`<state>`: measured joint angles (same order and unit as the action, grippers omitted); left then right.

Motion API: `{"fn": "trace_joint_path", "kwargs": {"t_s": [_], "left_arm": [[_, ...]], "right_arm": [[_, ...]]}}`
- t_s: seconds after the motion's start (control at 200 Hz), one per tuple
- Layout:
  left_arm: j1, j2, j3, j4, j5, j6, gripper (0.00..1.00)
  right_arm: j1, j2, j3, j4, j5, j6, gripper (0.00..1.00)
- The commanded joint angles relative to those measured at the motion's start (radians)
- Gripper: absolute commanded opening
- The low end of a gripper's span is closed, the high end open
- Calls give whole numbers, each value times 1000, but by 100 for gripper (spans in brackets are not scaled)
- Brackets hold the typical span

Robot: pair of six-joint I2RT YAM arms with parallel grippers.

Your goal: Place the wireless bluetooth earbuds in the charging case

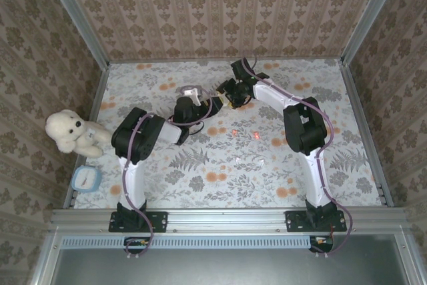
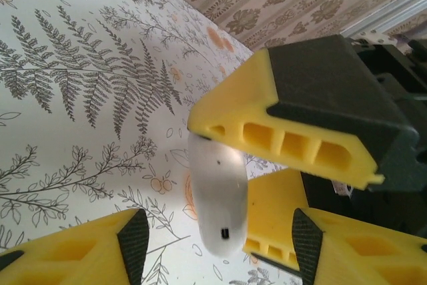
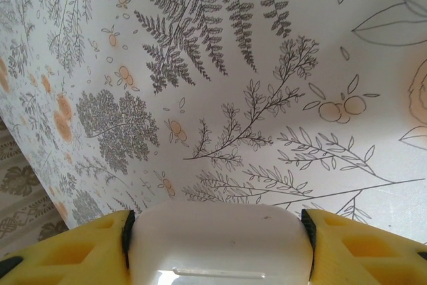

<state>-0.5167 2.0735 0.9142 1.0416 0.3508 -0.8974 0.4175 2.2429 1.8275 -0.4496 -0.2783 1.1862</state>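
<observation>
Clamping smooth, rounded white charging case point(image 3: 220, 238); right gripper point(image 3: 217, 248) yellow plastic.

This is a robot test cell in a lab, dressed to look homely. The table point(image 1: 227, 165), covered with a floral cloth, is boxed in on three sides by walls point(image 1: 220, 5) papered in a damask pattern. The walls are framed by bare aluminium posts point(image 1: 75, 13) at the table's far corners. Along its near edge runs an aluminium rail point(image 1: 227, 219) with a left arm point(image 1: 131, 181) and a right arm point(image 1: 303, 128) bolted on. At the table's left edge sits a white teddy bear point(image 1: 70, 131).
</observation>
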Motion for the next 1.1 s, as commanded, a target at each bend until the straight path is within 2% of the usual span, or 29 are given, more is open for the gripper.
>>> {"fn": "trace_joint_path", "kwargs": {"t_s": [0.0, 0.42, 0.64, 0.765, 0.795, 0.94, 1.095], "left_arm": [[-6, 26, 39, 40, -12, -22, 59], [-9, 55, 64, 41, -9, -27, 41], [-9, 60, 66, 44, -4, -29, 22], [-9, 62, 68, 47, 0, -34, 16], [-9, 62, 68, 50, 2, -34, 16], [-7, 49, 50, 69, 12, -49, 13], [25, -9, 12, 66, 89, -60, 9]], "right_arm": [[10, -58, -7, 16, -30, 23, 53], [21, -66, -7, 20, -34, 23, 53], [24, -66, -10, 23, -35, 24, 53], [26, -70, -10, 29, -38, 28, 53], [26, -71, -10, 31, -38, 29, 54], [4, -98, -9, 42, -28, 25, 75], [-50, -185, -68, 74, -1, -73, 79]]}}
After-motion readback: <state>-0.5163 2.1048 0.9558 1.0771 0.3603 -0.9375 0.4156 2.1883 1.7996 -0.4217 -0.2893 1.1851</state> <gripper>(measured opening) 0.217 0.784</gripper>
